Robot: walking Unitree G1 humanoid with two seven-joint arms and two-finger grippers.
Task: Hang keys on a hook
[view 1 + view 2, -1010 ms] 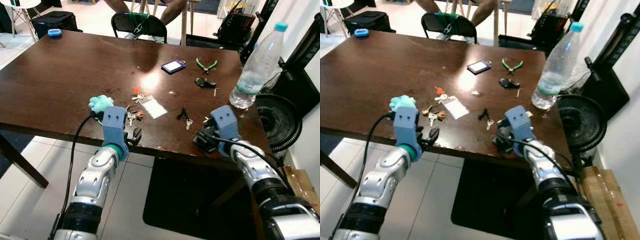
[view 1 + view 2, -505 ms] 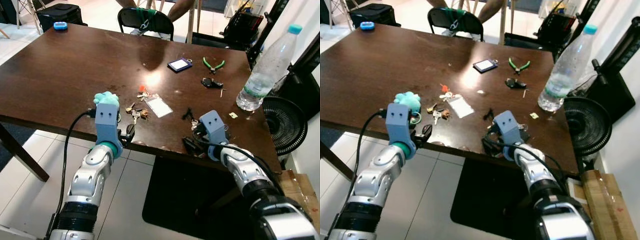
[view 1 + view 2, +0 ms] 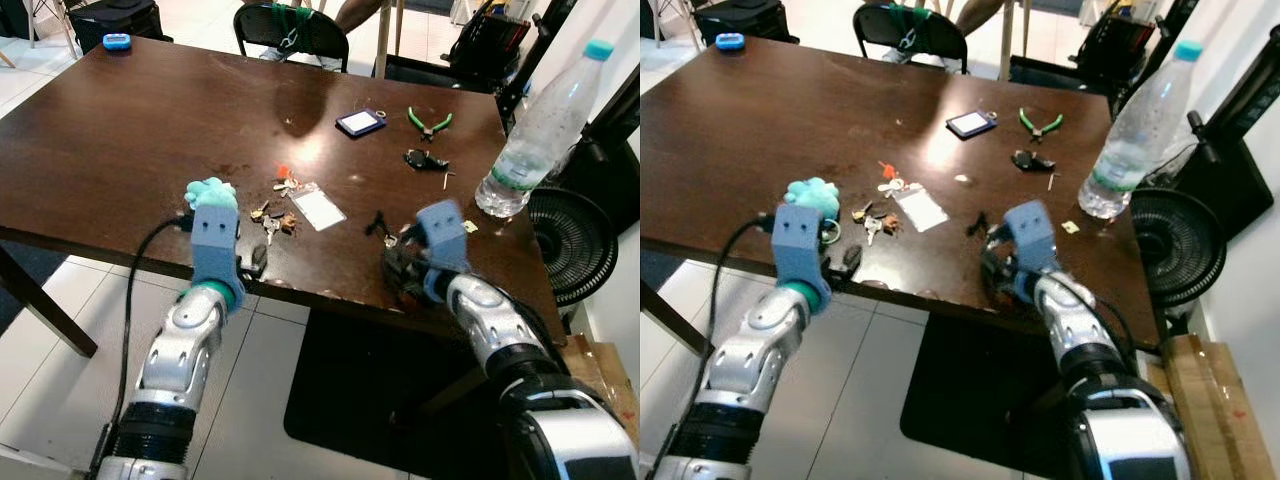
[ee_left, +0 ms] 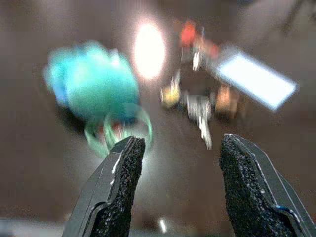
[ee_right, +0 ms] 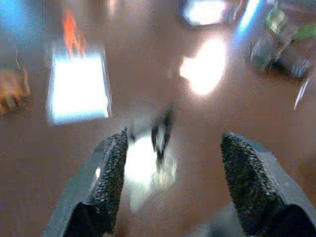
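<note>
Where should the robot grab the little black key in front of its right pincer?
Probably by its black head, coming straight down from above. The black key lies flat on the table, so there is no side to slip under. The open right pincer already points at it, one finger on each side of it.

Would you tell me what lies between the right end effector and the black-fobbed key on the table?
Nothing: in the right wrist view, the right end effector is open, with only bare brown table before the key.
</note>
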